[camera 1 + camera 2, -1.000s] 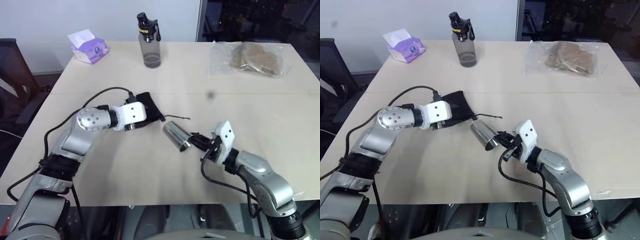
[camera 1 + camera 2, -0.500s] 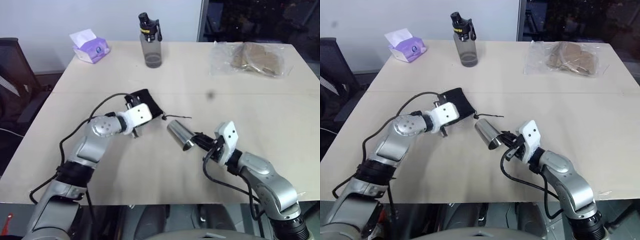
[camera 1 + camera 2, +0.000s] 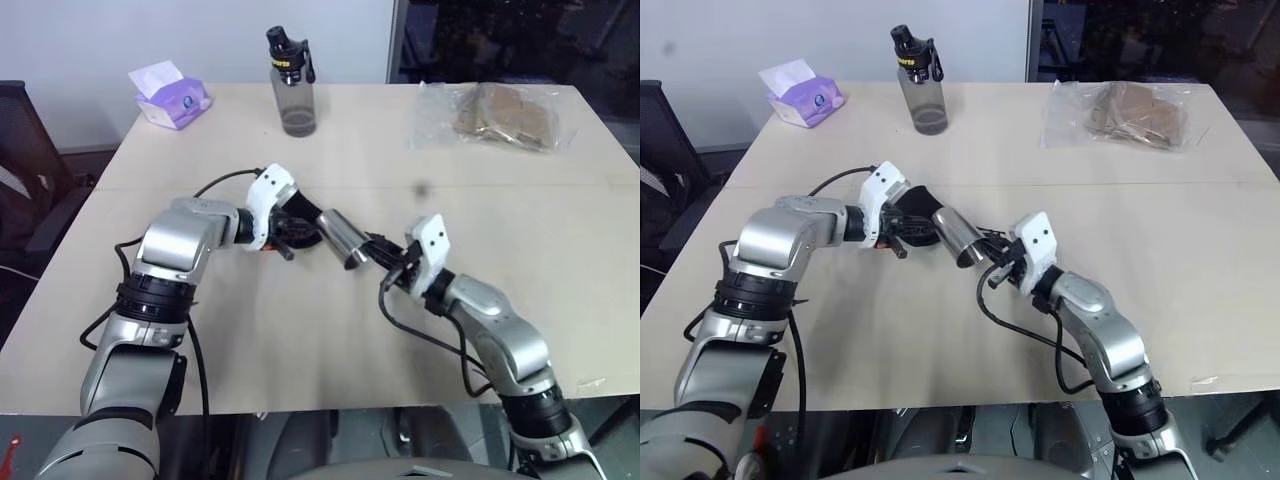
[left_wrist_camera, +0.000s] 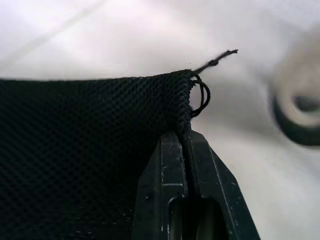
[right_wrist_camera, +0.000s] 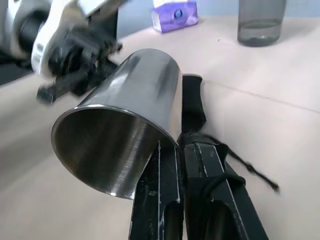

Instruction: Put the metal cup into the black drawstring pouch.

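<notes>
The black drawstring pouch point(image 3: 301, 222) is bunched at the table's middle, and its thin cord point(image 4: 215, 62) sticks out from one corner. My left gripper point(image 4: 182, 137) is shut on the pouch's mesh edge point(image 4: 90, 130). The metal cup point(image 3: 340, 238), a shiny steel tumbler, hangs tilted just right of the pouch. Its closed base points at the pouch and its open mouth point(image 5: 105, 150) faces my right gripper point(image 5: 179, 145), which is shut on its rim. The cup's base nearly touches the pouch point(image 3: 917, 207); part of the pouch is hidden behind the cup and my left gripper point(image 3: 902, 232).
A grey water bottle point(image 3: 293, 85) with a black cap and a purple tissue pack point(image 3: 168, 92) stand at the table's far left. A clear plastic bag point(image 3: 495, 115) with brown contents lies far right. A dark chair point(image 3: 20, 150) stands past the table's left edge.
My left gripper closed on the pouch's edge, and its wrist rolled and turned the pouch toward the cup. My right gripper carried the cup left and forward until it is almost at the pouch.
</notes>
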Tool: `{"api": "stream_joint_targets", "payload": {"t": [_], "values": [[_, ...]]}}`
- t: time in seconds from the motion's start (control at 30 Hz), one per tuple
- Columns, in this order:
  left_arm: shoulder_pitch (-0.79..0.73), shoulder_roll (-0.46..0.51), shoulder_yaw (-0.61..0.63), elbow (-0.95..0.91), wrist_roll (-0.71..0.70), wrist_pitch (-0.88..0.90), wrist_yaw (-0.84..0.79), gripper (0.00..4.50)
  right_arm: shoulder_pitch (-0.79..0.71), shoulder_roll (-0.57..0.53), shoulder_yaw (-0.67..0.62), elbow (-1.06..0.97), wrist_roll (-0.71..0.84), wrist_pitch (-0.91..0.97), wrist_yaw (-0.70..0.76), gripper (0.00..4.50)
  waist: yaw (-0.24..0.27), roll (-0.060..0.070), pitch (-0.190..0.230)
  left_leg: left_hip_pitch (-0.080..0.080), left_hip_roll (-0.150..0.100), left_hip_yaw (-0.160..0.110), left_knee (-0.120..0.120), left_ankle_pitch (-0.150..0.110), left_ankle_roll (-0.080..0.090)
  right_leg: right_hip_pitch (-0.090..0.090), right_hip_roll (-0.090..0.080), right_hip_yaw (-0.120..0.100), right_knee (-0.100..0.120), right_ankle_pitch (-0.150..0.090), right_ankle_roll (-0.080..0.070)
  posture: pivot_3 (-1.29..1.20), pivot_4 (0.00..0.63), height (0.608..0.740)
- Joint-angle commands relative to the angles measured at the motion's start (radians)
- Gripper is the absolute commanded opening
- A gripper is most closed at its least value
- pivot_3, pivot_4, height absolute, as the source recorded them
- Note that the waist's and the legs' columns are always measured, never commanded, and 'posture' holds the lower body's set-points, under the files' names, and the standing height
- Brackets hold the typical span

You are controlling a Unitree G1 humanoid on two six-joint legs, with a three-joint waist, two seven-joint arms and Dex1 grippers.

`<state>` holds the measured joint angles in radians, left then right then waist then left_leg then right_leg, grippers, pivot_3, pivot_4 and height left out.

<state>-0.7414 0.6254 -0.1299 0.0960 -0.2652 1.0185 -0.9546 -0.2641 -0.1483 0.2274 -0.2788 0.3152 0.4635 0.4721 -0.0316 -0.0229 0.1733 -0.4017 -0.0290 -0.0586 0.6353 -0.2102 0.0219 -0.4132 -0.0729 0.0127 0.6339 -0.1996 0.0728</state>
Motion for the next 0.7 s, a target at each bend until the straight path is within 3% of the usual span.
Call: {"api": "stream_joint_targets", "payload": {"t": [0.03, 0.27, 0.47, 0.7], "values": [[-0.047, -0.033, 0.061, -0.004, -0.052, 0.084, 0.047, 0.04, -0.037, 0.026, 0.013, 0.094, -0.027, -0.106, 0.03, 0.0, 0.0, 0.0, 0.0, 0.0, 0.0, 0.0, 0.0, 0.0, 0.0, 0.0, 0.0, 0.0, 0.0, 0.0, 0.0, 0.0, 0.15, 0.74], [-0.091, -0.123, 0.209, 0.012, -0.127, 0.278, 0.187, 0.04, -0.063, 0.082, 0.034, 0.344, -0.099, -0.287, 0.051, 0.0, -0.009, 0.0, 0.0, 0.001, 0.0, 0.0, 0.0, 0.0, 0.0, 0.0, 0.0, 0.0, 0.001, 0.0, 0.0, 0.0, 0.15, 0.74], [-0.076, -0.146, 0.246, -0.019, -0.153, 0.336, 0.249, 0.04, -0.09, 0.119, 0.045, 0.48, -0.159, -0.385, 0.053, 0.0, -0.009, 0.0, 0.0, 0.001, 0.0, 0.0, -0.001, 0.0, -0.001, -0.001, 0.0, 0.002, 0.002, 0.0, 0.0, 0.0, 0.15, 0.74], [-0.085, -0.161, 0.292, -0.018, -0.174, 0.352, 0.306, 0.04, -0.102, 0.083, 0.08, 0.524, -0.252, -0.429, 0.084, 0.0, -0.01, 0.0, 0.0, 0.003, -0.001, 0.0, -0.001, -0.001, -0.002, 0.0, 0.0, 0.003, 0.003, 0.0, 0.0, 0.0, 0.15, 0.74]]}}
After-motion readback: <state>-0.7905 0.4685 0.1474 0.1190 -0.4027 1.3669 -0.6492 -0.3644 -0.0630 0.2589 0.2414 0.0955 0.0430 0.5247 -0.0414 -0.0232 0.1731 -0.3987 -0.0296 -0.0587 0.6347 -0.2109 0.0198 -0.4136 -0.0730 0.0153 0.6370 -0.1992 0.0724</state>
